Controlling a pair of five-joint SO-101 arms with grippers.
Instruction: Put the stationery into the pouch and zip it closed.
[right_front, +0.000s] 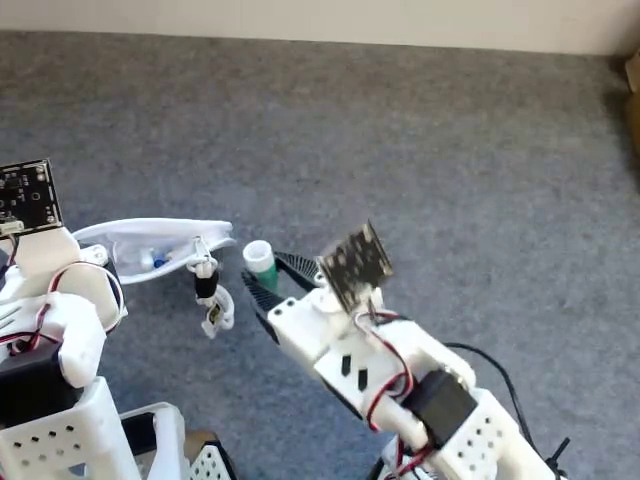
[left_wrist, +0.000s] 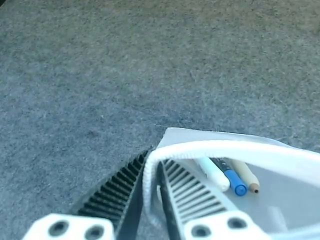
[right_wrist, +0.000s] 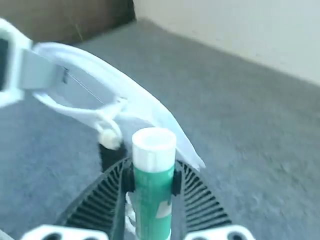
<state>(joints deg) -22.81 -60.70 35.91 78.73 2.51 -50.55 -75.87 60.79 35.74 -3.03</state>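
The white see-through pouch (right_front: 150, 243) is held above the grey carpet at the left, mouth open. Inside it are a white, a blue and a beige pen (left_wrist: 226, 176). My left gripper (left_wrist: 152, 159) is shut on the pouch's thick white rim (left_wrist: 210, 148). A green glue stick (right_front: 258, 256) with a white cap is held in my right gripper (right_front: 262, 270), just right of the pouch's end. In the right wrist view the glue stick (right_wrist: 152, 185) stands between the black fingers (right_wrist: 197, 192), cap towards the pouch (right_wrist: 125, 97). A zip cord with a black toggle (right_front: 206, 283) hangs from the pouch.
Grey carpet (right_front: 450, 150) spreads open to the far side and to the right. A pale wall (right_front: 330, 18) runs along the back. A brown object (right_front: 633, 95) sits at the right edge, and brown furniture (right_wrist: 65, 17) stands beyond the pouch.
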